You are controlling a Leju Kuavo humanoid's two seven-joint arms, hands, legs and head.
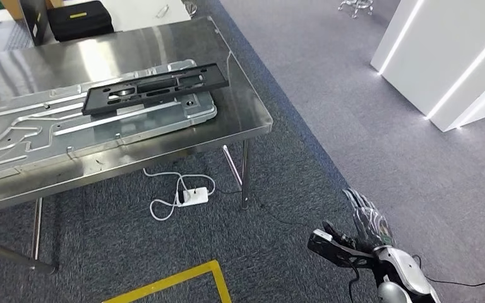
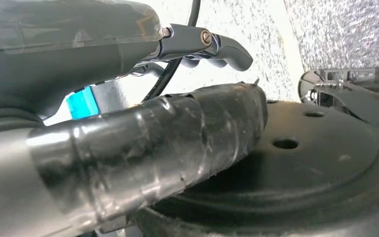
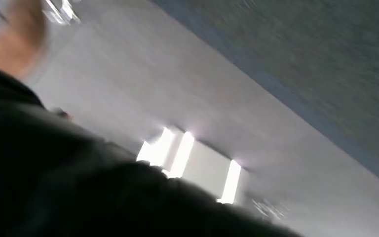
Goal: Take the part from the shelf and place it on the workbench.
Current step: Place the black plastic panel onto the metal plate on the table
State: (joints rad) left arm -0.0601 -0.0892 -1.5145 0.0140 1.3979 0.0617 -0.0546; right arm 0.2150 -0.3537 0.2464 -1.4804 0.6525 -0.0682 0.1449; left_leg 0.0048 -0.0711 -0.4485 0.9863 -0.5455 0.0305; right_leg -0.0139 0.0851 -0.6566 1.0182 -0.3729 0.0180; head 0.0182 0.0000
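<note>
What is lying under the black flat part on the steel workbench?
The black part rests on a large silver metal plate, which lies on the workbench. The plate area directly beneath the part is covered and cannot be seen.

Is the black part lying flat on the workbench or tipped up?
Flat: the black part lies flat across the metal plate on the workbench.

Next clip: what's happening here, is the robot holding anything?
Nothing is being handled right now. A black part lies on a large silver plate on the steel workbench. The robot's right hand hangs low over the carpet beside the bench, fingers spread and empty. The left hand hangs by the robot's body; its grip cannot be judged.
</note>
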